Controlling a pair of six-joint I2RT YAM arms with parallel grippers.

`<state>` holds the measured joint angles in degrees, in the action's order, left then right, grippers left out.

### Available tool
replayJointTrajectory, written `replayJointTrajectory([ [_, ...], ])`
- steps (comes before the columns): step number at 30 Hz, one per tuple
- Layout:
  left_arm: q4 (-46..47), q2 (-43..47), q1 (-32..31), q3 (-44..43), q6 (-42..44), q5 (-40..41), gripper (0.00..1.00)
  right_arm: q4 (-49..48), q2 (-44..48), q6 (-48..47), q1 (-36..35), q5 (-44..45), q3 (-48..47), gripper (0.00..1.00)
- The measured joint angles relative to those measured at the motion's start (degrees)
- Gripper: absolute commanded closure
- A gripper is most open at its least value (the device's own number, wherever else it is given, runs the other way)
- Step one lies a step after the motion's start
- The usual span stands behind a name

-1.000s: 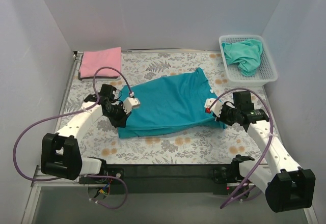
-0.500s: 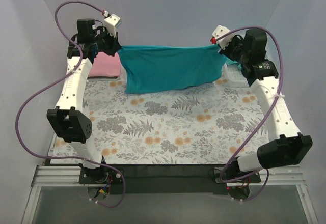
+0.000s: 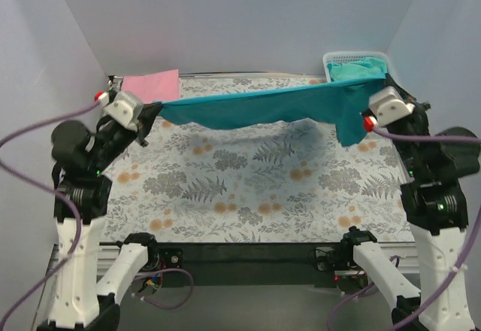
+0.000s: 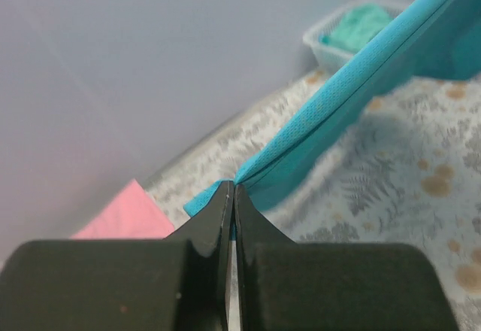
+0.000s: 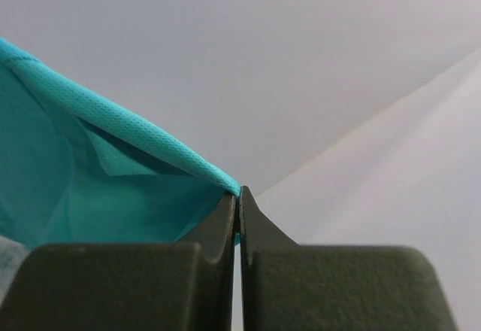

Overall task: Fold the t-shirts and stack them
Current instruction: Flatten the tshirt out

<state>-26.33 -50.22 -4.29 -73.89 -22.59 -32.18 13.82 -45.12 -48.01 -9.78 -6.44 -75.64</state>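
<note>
The deep teal-blue t-shirt (image 3: 263, 105) hangs stretched in the air between both raised grippers, high above the table. My left gripper (image 3: 150, 109) is shut on its left end; in the left wrist view the cloth (image 4: 353, 98) runs away from the closed gripper (image 4: 231, 188). My right gripper (image 3: 359, 113) is shut on its right end, where a flap hangs down; the cloth (image 5: 90, 173) shows in the right wrist view at the closed gripper (image 5: 239, 192). The folded pink t-shirt (image 3: 150, 86) lies at the back left. The aqua-green t-shirt (image 3: 359, 70) lies crumpled in the basket.
A white mesh basket (image 3: 332, 62) stands at the back right corner. The grey floral table covering (image 3: 240, 188) spreads under the hanging shirt. Pale walls close in the left, back and right sides. Purple cables loop from both arms.
Both arms lifted the teal-blue shirt off the table, then swung back toward the near side. The shirt went from lying flat to hanging stretched between the grippers.
</note>
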Motion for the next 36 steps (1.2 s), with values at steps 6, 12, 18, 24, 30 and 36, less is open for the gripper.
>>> replayJointTrajectory([
  [6, 4.0, 15.9, 0.0, 1.5, 0.2, 1.1, 1.00, -0.7, 7.1, 0.8, 0.0, 0.2, -4.0, 0.99],
  [12, 1.9, 15.8, -0.1, -0.5, 1.2, 1.8, 1.00, -1.0, 5.2, 0.7, 0.0, -3.3, -9.6, 0.99],
  [18, -2.2, 10.3, 0.0, 0.6, 3.5, 2.7, 1.00, -3.3, 3.3, -2.9, 0.0, -7.3, 2.5, 0.99],
  [24, -3.6, -3.2, 0.0, 4.9, 7.2, 6.1, 1.00, -8.8, -8.2, -6.4, 0.0, -9.6, 17.4, 0.99],
  [30, 0.1, -23.1, 0.0, 8.9, 8.3, 11.6, 1.00, -16.6, -25.5, -8.8, 0.0, -11.3, 22.4, 0.99],
  [36, 4.4, -51.4, 0.0, -1.9, 6.4, 14.7, 0.85, -23.0, -51.2, -6.8, -0.5, -7.6, 8.3, 0.40],
])
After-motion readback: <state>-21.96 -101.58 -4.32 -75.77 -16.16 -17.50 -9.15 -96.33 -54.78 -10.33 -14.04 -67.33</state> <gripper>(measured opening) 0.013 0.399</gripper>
